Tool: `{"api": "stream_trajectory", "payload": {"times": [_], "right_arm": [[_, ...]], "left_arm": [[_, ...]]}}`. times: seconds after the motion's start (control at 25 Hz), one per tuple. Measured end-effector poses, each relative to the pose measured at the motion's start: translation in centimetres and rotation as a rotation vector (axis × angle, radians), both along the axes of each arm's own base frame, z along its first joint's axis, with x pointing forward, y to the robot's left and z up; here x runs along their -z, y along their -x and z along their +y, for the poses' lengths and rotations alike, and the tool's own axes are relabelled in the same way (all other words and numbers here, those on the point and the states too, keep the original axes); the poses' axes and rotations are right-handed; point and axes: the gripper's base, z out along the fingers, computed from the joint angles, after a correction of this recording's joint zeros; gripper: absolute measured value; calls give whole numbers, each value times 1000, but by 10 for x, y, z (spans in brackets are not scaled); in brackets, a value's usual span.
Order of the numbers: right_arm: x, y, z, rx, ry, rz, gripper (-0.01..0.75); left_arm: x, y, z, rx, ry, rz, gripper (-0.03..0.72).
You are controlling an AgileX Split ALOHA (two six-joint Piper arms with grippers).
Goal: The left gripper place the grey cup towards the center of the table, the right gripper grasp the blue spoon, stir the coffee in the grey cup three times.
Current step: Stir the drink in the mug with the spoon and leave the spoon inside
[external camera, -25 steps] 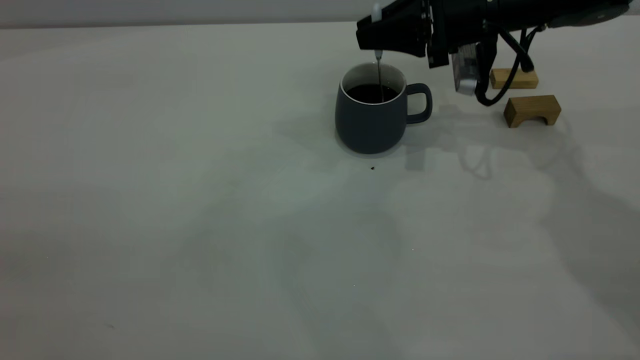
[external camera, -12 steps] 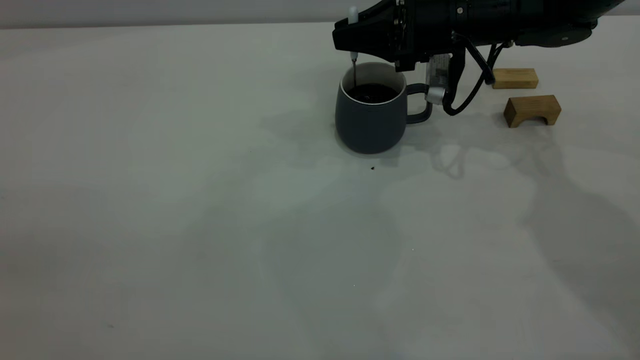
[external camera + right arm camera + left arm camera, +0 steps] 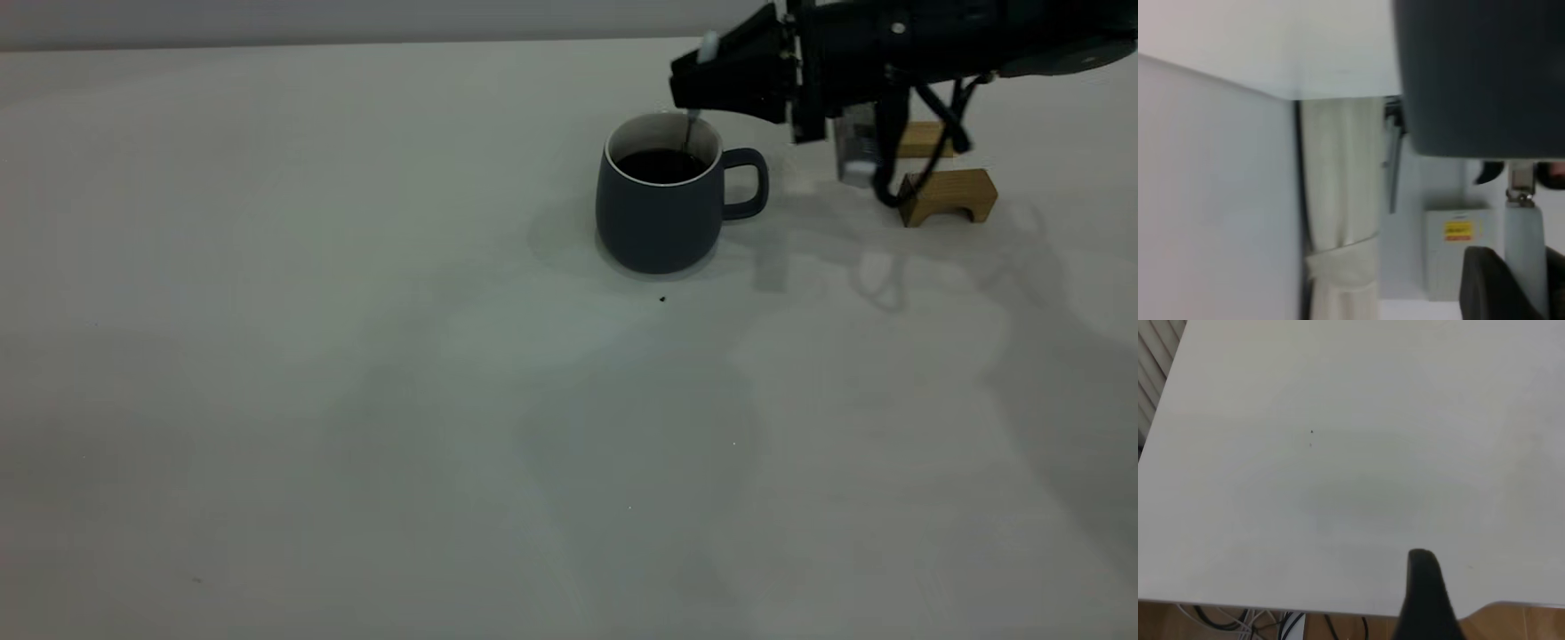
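The grey cup (image 3: 660, 209) stands upright on the table (image 3: 356, 356), right of centre toward the back, handle to the right, with dark coffee (image 3: 661, 165) inside. My right gripper (image 3: 698, 84) hovers just above the cup's right rim, shut on the blue spoon (image 3: 690, 132), whose thin shaft runs down into the coffee. In the right wrist view the pale spoon handle (image 3: 1523, 250) sits between my dark fingers (image 3: 1485, 287) below the cup's grey wall (image 3: 1478, 73). My left gripper (image 3: 1426, 587) is outside the exterior view, parked over the bare table (image 3: 1338, 453) near its edge.
Two wooden blocks lie right of the cup: an arch-shaped one (image 3: 948, 196) and a flat one (image 3: 925, 138) partly behind my right arm's cables. A tiny dark speck (image 3: 662, 299) sits in front of the cup. The table edge (image 3: 1271, 608) is close to my left gripper.
My right gripper swung left across the cup with the spoon, then back right. The spoon now dips in at the cup's right side. The cup has not moved.
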Motion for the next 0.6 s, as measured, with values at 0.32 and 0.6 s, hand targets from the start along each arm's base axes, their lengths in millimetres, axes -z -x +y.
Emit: {"api": "stream_trajectory", "payload": {"times": [0.32, 0.6], "right_arm": [[-4, 7, 12, -115, 51, -28, 118], [-7, 7, 46, -59, -29, -9, 114]], "left_arm": [[0, 0, 0, 0, 0, 0, 585], [0, 0, 0, 0, 0, 0, 585]]}}
